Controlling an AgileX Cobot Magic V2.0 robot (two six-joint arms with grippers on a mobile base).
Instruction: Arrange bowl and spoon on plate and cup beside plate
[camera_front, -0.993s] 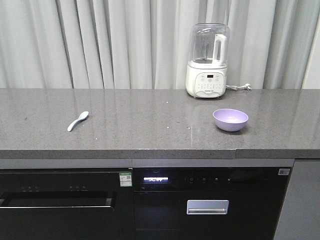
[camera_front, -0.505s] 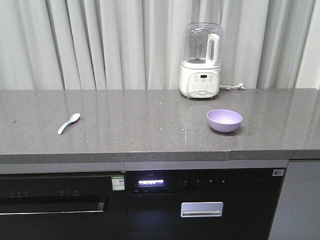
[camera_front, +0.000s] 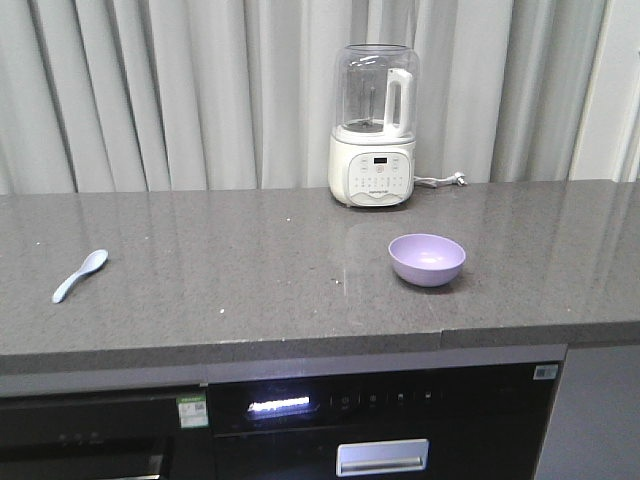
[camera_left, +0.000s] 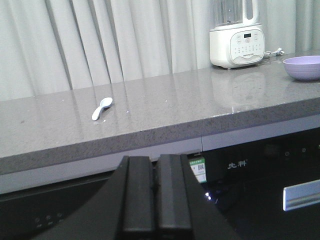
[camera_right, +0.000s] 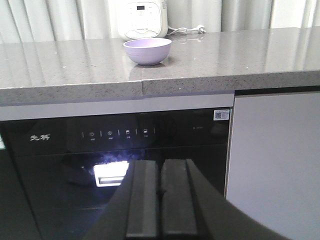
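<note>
The bowl (camera_front: 427, 259) sits upright on the counter (camera_front: 250, 270), right of centre and in front of the blender (camera_front: 373, 125), apart from it. It looks light and stiff, probably matte plastic, with a smooth rounded wall that gives little grip from outside. A pinch over the rim, one finger inside and one outside, seems the safest hold.

The spoon (camera_front: 80, 276) lies flat far to the left, well apart from the bowl. It is small, glossy and low, so it would likely skid on the polished stone. The stubby handle is the place to take it, pinched across its width.

The counter is grey speckled stone with a reflective sheen. The blender has a white base, clear jug and trailing cord. Pale pleated curtains (camera_front: 150, 90) hang behind, and black glass appliances (camera_front: 380, 420) stand below.

Neither plate nor cup is in view.

The left gripper (camera_left: 154, 165) and right gripper (camera_right: 160, 167) are above counter level, fingers pressed together, holding nothing.
</note>
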